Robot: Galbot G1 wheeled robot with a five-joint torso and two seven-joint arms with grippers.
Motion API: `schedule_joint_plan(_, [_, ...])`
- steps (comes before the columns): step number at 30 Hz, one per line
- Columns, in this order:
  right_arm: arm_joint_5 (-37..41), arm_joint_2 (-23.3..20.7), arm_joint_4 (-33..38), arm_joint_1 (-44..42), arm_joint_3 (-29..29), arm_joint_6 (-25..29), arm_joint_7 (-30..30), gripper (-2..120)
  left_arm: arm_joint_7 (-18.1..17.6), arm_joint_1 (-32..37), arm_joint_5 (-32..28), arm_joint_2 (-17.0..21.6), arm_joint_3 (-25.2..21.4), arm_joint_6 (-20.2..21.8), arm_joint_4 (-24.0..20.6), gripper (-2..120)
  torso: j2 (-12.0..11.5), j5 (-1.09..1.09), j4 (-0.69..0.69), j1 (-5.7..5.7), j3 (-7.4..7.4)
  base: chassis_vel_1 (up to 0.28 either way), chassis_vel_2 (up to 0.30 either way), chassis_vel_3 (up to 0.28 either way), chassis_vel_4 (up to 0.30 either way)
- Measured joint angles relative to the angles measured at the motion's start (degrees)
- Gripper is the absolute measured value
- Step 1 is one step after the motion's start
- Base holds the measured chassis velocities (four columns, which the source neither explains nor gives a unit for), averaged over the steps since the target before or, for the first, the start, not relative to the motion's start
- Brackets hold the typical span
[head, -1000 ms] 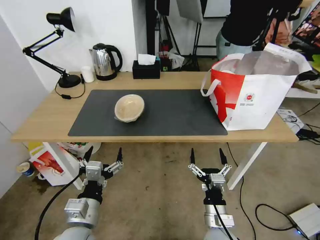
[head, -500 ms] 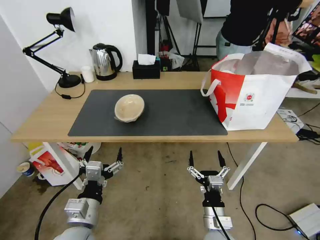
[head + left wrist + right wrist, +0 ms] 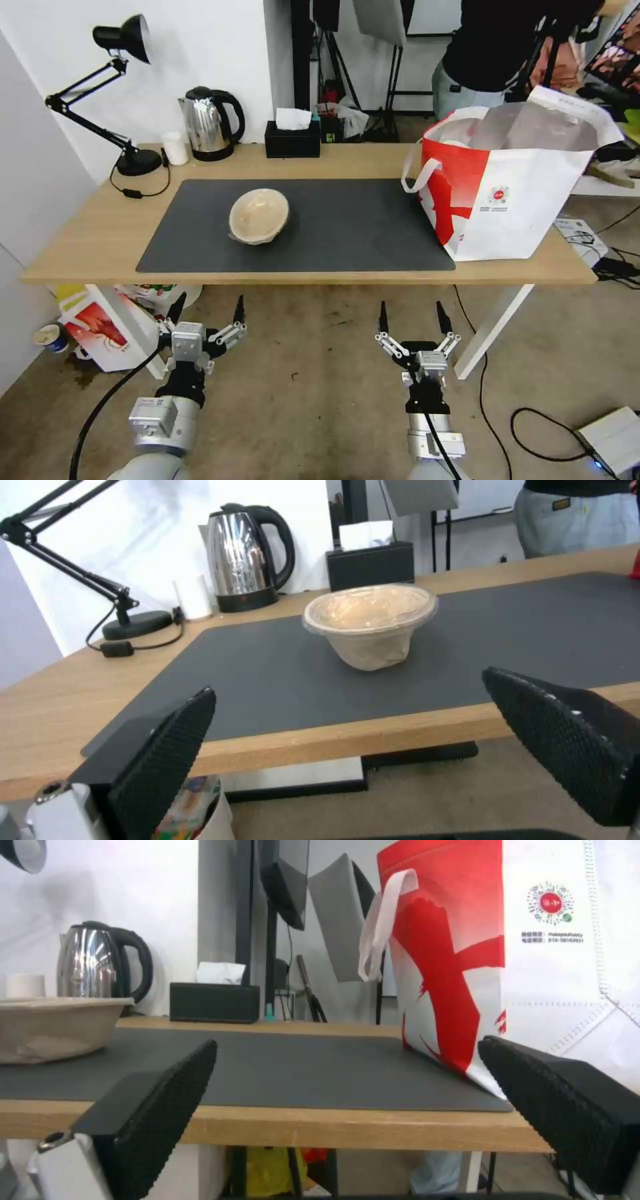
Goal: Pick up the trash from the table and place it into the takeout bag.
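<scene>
The beige plastic-wrapped bowl (image 3: 259,215) sits upright on the dark grey mat (image 3: 347,227), left of the table's (image 3: 87,240) middle and well apart from everything else; it is the one piece of trash on the tabletop. It is round, so it has no long axis to line up with; its wrapped rim is wider than its base. The left gripper (image 3: 207,311) hangs in front of the table's front edge, jaws spread wide and holding nothing, and the bowl lies forward and slightly to the right of it. The right gripper (image 3: 411,315) hangs at a like height, also wide open and empty, farther from the bowl and closer to the takeout bag (image 3: 507,193). The left arm looks the nearer one for the pick. The bag stands at the table's right end with its mouth open upward, partly on the mat. Along the back edge stand a desk lamp (image 3: 127,100), a small white cup (image 3: 175,147), a kettle (image 3: 210,123) and a black tissue box (image 3: 292,139), all behind the bowl. The table's front edge lies between both grippers and the bowl, so either arm would need to reach forward over it first.
</scene>
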Motion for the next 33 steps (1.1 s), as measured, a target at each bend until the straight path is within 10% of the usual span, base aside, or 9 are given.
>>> schedule_joint_plan(17, [0.0,0.0,0.02,0.0,0.04,0.0,0.0,100,-0.59,0.14,0.51,-0.12,0.39,-1.01,0.03,100,-0.01,0.01,0.0,0.0,0.0,0.0,0.0,0.0,0.0])
schedule_joint_plan(33, [0.0,-0.01,0.07,-0.01,0.04,0.0,0.0,100,-12.96,3.42,10.53,-3.25,9.43,-21.82,1.06,100,-0.01,-0.01,-0.01,0.0,0.0,0.0,0.0,0.0,0.0])
